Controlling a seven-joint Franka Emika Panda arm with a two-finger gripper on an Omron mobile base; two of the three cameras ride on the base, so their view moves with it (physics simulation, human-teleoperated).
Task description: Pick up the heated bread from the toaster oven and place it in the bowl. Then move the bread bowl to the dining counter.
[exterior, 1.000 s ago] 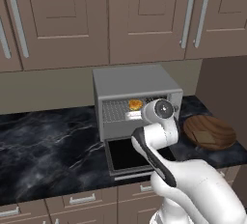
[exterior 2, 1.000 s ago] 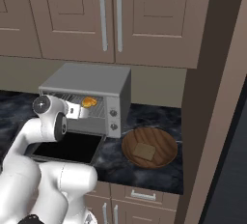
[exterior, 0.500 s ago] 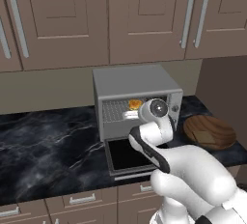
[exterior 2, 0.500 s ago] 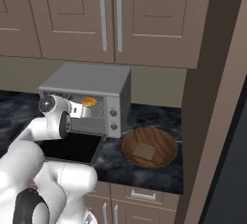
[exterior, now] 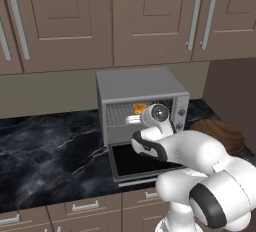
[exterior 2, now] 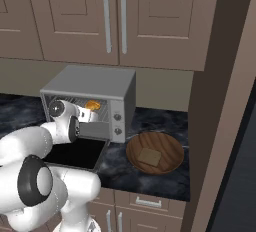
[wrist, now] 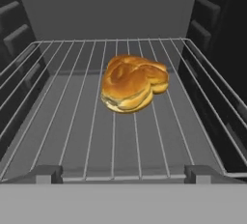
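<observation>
Inside toaster oven (exterior: 142,93), bread (wrist: 134,84) on rack, ahead of spread-wide, empty gripper (wrist: 123,174)

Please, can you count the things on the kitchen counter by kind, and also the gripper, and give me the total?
Toaster oven: 1, door open
Bread: 1, on the oven rack
Bowl: 1, wooden, beside the oven
Slice: 1, square, in the bowl
Gripper: 1, open, facing the bread
Total: 5
</observation>
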